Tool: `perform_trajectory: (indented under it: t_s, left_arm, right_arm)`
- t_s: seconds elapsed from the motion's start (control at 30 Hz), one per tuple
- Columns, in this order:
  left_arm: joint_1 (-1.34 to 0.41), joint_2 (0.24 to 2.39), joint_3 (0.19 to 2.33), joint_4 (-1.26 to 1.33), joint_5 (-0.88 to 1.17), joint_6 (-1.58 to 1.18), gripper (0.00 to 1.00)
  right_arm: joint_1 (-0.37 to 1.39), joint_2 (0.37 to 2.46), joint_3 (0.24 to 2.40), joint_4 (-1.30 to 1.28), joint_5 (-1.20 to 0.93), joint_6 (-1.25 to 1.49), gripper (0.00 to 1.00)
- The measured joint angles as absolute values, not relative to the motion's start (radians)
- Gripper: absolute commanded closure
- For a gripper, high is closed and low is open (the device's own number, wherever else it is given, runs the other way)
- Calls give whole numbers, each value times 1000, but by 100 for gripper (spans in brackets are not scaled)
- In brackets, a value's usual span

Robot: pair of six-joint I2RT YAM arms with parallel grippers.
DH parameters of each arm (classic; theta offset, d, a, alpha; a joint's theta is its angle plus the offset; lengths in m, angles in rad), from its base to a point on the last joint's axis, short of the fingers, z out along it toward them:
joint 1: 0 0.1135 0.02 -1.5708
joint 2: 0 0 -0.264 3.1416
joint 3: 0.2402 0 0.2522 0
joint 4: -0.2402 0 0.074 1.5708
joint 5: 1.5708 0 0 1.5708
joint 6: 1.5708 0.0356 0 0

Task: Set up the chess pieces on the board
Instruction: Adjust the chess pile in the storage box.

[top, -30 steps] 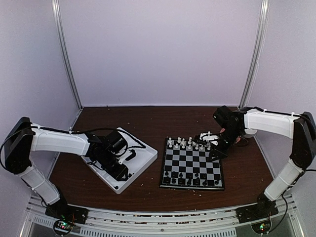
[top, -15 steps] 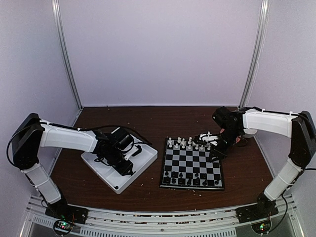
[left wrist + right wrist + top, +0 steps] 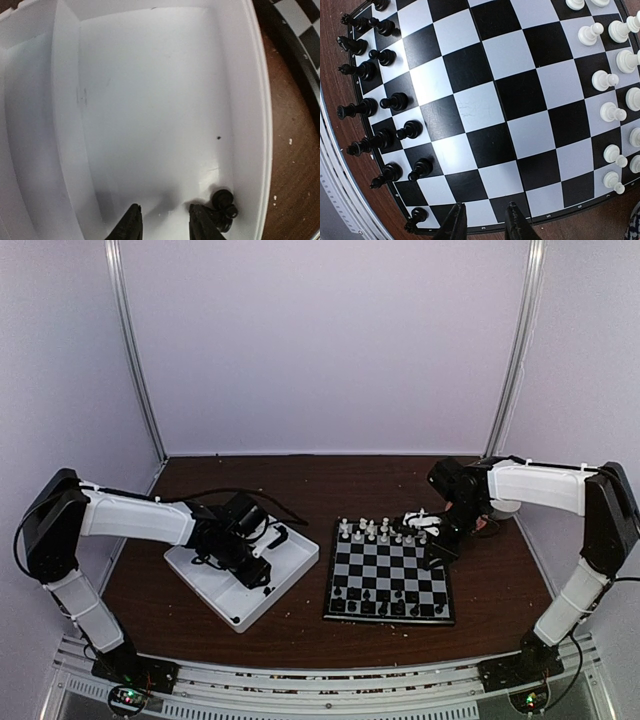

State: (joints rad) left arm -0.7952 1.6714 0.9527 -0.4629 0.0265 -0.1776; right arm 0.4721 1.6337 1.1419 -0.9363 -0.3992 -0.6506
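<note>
The board (image 3: 392,568) lies right of centre. Black chess pieces (image 3: 385,600) stand in two rows along its near edge, and in the right wrist view (image 3: 395,102) along the board's (image 3: 485,107) left side. My right gripper (image 3: 485,224) is open and empty, hovering over the board's right edge (image 3: 433,557). My left gripper (image 3: 165,224) is open inside the white tray (image 3: 150,100). A small clump of black pieces (image 3: 223,206) lies against the tray's side wall, just outside the right finger (image 3: 201,222). In the top view the left gripper (image 3: 262,576) is low in the tray's near part.
White chess pieces (image 3: 380,531) stand along the board's far edge, at the right in the right wrist view (image 3: 605,80). The tray (image 3: 205,590) has a dividing wall (image 3: 65,100). Crumbs dot the brown table (image 3: 300,480). Side walls close in the table.
My left arm has shifted inside the tray, its wrist moving back and to the right from the near corner. My right arm has barely moved.
</note>
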Motion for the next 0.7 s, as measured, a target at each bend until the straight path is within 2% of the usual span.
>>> perform_trajectory:
  t_s: [0.3, 0.47, 0.7]
  left_arm:
    - [-794, 1677, 935, -424, 228, -70, 63]
    - [-801, 1747, 986, -443, 198, -43, 63]
    - [-825, 1740, 994, -466, 65, -62, 61]
  right_arm:
    - [472, 1639, 1160, -954, -397, -650, 72]
    - [474, 1644, 1160, -954, -397, -650, 72]
    - [476, 1647, 1160, -954, -398, -650, 72]
